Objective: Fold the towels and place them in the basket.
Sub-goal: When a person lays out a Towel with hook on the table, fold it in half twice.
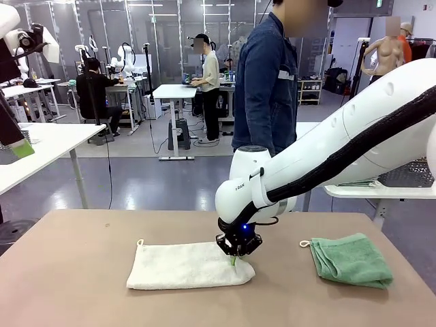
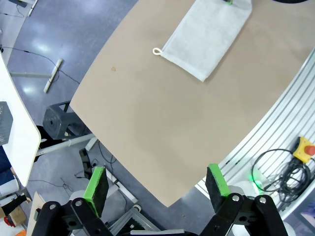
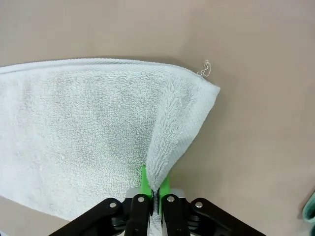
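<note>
Right fingers, front view: the right gripper (image 1: pixel 234 259), black with green pads, is pressed closed on the far-right part of the cream-white rectangular terry towel (image 1: pixel 187 266), pinching a small ridge of cloth.
Cream towel, front view: it lies flat and already doubled on the brown rectangular table (image 1: pixel 82 272), near the middle, with its little loop at the far-left corner.
Mint towel, front view: the mint green terry towel (image 1: pixel 351 259), loosely folded, lies on the table well to the right of the cream towel, apart from it.
Person, front view: a person in a dark blue denim jacket (image 1: pixel 266 82) stands beyond the table, behind the cream towel.
Left fingers, left wrist view: the left gripper (image 2: pixel 156 182) hangs high with its green pads spread wide, holding nothing, well clear of the cream towel (image 2: pixel 209 37) below.
Right fingers, right wrist view: the green fingertips (image 3: pixel 143 183) meet tightly on a thin fold of the cream towel (image 3: pixel 83 132), which tents up from the table toward the pinch.
Risk: the pinch looks shallow, so the cloth could slip out as it is lifted across; it may also catch only the top layer, which would leave the fold uneven.
</note>
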Robot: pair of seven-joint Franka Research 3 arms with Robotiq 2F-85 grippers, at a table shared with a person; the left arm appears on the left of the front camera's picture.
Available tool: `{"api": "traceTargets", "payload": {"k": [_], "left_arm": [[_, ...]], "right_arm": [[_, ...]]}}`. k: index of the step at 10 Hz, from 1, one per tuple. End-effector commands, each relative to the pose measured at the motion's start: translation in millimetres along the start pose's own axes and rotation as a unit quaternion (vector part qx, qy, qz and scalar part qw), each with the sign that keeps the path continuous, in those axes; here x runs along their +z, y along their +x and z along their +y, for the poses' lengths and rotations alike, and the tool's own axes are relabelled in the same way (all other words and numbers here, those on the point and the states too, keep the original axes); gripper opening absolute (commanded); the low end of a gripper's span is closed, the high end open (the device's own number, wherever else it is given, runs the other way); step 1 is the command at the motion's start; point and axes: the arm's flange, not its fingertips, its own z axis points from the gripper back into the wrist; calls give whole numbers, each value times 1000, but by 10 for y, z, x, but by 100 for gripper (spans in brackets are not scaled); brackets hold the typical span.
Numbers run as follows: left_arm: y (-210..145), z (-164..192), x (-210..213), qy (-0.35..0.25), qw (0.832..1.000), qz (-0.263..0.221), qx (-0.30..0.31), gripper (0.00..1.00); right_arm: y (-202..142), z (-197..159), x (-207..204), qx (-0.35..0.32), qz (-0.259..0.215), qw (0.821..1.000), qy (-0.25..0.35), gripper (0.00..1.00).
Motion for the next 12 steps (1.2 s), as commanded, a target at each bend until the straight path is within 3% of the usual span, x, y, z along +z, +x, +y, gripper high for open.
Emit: {"api": "traceTargets", "payload": {"k": [1,3,6,9,12], "left_arm": [[-5,10,11,12,1000,0,4,100],[-5,10,11,12,1000,0,4,100],[-5,10,11,12,1000,0,4,100],[-5,10,11,12,1000,0,4,100],[-5,10,11,12,1000,0,4,100]], "right_arm": [[-116,-212,52,-8,18,998,-53,0],[-185,-562,383,-13,32,991,-133,0],[-347,-810,845,-38,4,985,-167,0],[-492,-468,1242,25,-19,990,-138,0],[-479,51,1266,47,-17,989,-138,0]]}}
